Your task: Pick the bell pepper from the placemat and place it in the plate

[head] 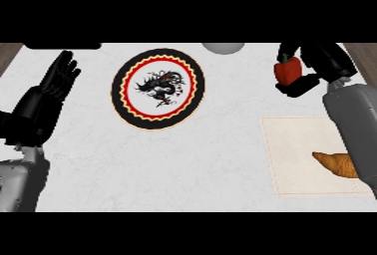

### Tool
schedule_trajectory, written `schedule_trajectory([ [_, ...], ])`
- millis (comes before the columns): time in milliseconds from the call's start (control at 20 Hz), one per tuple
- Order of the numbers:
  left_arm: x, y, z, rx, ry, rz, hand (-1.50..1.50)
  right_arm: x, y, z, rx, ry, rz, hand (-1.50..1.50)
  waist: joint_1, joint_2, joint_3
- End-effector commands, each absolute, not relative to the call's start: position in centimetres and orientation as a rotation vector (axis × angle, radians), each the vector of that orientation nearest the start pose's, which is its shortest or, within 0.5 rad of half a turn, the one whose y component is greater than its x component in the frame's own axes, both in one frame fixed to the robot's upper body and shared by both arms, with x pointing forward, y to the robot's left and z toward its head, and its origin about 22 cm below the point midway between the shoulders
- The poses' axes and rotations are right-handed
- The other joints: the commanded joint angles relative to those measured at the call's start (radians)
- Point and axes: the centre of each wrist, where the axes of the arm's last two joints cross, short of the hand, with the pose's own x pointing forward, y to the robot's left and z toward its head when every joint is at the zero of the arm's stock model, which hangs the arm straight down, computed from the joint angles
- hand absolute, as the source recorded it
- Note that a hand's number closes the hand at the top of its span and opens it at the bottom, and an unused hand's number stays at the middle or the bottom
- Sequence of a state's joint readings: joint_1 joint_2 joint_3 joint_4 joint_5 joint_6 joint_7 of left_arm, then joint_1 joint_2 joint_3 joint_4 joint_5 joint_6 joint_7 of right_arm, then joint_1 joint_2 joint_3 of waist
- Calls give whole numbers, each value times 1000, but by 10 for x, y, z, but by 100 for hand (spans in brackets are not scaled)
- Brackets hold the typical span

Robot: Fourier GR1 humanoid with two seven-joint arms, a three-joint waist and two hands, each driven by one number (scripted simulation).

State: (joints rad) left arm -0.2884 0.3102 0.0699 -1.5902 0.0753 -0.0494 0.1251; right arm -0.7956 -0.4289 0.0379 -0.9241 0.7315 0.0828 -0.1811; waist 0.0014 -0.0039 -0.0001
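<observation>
Grey forearms are seen at the lower corners of the head view, nearest to the camera. At the upper right, the right robot hand (316, 62) is raised above the white counter (199, 169), and its black fingers are curled round the bell pepper (288, 70). The pepper is red with a small green stem on top, and it is held upright between the thumb and the fingers, partly hidden by them. It is no longer on the placemat (294, 149), which lies below the hand on the right side of the counter. On the placemat a croissant (336, 164) is seen near its right edge, partly covered by the right forearm. To the left of the held pepper, well apart from it, the plate (157, 88) rests on the counter; it is round, with a black rim, a red ring and a dark dragon figure on a white middle. A grey round object (223, 47) is cut by the upper edge, between plate and pepper. At the left edge, the left robot hand (55, 82) is held open, fingers straight and upward.
</observation>
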Motion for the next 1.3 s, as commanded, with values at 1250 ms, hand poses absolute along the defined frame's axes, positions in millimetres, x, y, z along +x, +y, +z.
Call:
schedule_trajectory([
  [1250,305,268,98,110,-1766,-267,0,429,-31,153,-441,-1725,1069,150,57,16,-1],
])
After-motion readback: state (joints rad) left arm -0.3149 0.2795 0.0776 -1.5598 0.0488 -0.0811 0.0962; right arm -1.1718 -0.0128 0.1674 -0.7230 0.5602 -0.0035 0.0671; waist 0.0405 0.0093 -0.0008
